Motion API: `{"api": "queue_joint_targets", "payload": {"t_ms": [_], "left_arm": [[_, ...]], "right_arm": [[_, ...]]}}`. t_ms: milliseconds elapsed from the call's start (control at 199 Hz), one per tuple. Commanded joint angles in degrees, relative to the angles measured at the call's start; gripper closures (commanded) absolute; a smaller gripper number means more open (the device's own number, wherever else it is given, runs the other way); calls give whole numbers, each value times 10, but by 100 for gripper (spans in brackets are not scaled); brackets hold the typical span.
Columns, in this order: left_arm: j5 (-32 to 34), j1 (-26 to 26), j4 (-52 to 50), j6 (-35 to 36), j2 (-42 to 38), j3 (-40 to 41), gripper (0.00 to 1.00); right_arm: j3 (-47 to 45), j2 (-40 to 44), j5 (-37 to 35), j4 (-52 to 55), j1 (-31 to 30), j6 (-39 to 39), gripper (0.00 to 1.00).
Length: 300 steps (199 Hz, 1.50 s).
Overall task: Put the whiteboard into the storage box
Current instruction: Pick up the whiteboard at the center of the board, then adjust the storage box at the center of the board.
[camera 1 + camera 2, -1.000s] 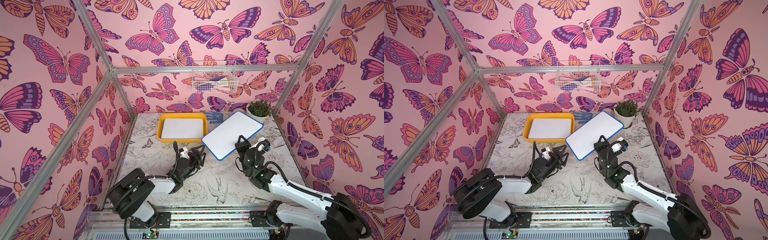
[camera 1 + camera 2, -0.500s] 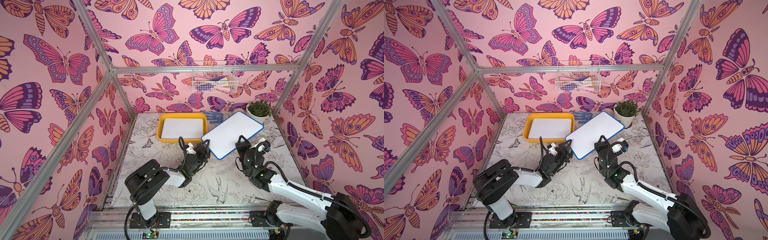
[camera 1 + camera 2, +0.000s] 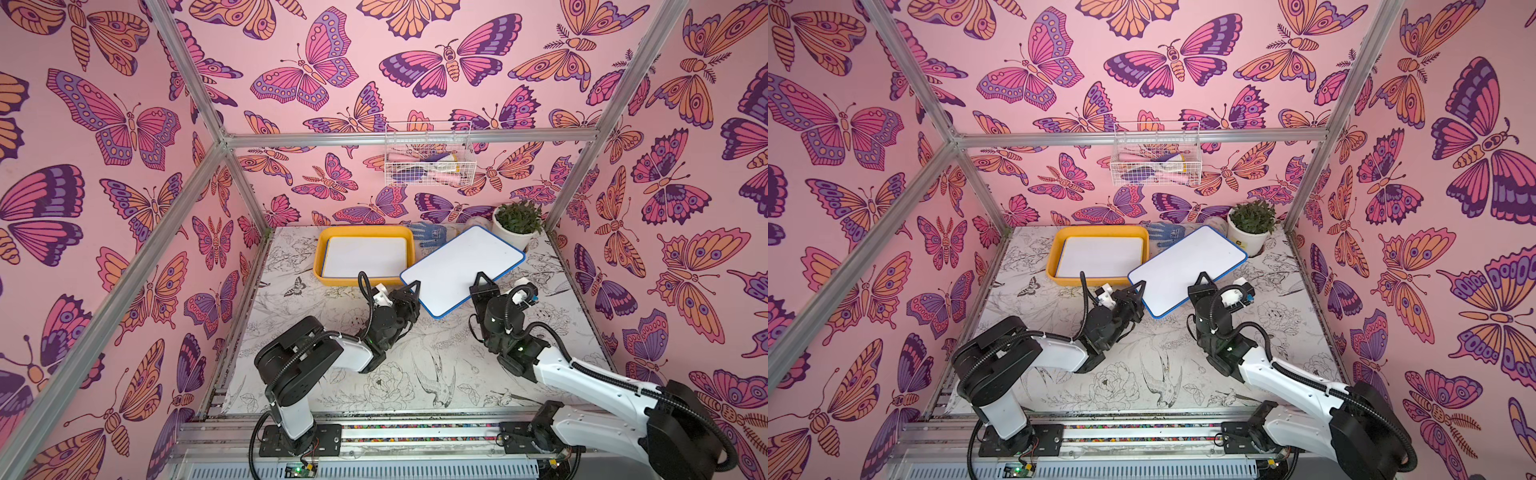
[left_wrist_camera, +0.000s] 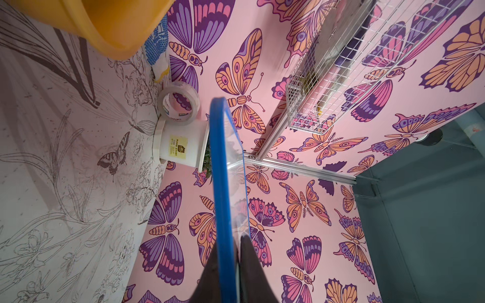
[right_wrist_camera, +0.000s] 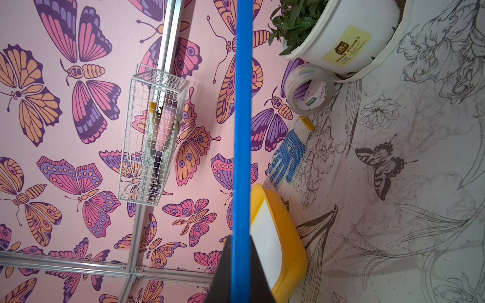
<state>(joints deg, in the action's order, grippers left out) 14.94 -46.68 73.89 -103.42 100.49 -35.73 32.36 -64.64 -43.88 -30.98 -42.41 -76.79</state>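
Note:
The blue-rimmed whiteboard (image 3: 461,268) (image 3: 1187,268) hangs tilted above the table, just right of the storage box. My left gripper (image 3: 413,287) (image 3: 1140,287) is shut on its near left corner. In the left wrist view the blue rim (image 4: 223,183) runs between the dark fingers of the left gripper (image 4: 231,245). My right gripper (image 3: 482,280) (image 5: 241,241) is shut on the near right edge (image 5: 242,131). The storage box (image 3: 320,259) (image 3: 1052,259), a yellow tray, holds another white board (image 3: 365,255).
A potted plant (image 3: 517,222) stands at the back right corner, with a tape roll (image 5: 309,90) and a blue dotted glove (image 3: 430,232) beside it. A white wire basket (image 3: 428,160) hangs on the back wall.
My left gripper has moved right to the whiteboard's near left corner and shut on it. The right gripper has kept its grip and place.

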Motion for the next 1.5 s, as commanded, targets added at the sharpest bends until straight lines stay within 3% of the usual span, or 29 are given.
{"api": "queue_joint_targets", "payload": {"t_ms": [0,221,371,627,767,888,948,1179,1374,1500], "left_arm": [[5,14,37,38,-25,16,92],[-6,49,31,57,-61,44,100],[-38,97,24,76,-101,76,100],[-142,248,-85,112,-238,132,100],[-212,342,-181,153,-338,134,100],[-288,423,-242,185,-376,116,100],[-330,455,-285,201,-379,94,100],[-494,552,-284,240,-301,9,100],[-590,582,-324,309,-235,-88,100],[-607,585,-452,404,-230,-143,100]], "right_arm": [[19,-9,8,-24,-4,-13,100],[27,-47,38,-33,-11,-17,97],[48,-70,75,-22,-12,6,78],[111,-140,175,36,-13,52,51],[157,-189,234,77,-13,94,46],[207,-230,271,154,-13,137,43],[236,-250,288,194,-13,161,43],[370,-371,321,356,-13,217,40],[432,-425,306,403,-11,193,41],[466,-447,279,439,-5,185,41]]}}
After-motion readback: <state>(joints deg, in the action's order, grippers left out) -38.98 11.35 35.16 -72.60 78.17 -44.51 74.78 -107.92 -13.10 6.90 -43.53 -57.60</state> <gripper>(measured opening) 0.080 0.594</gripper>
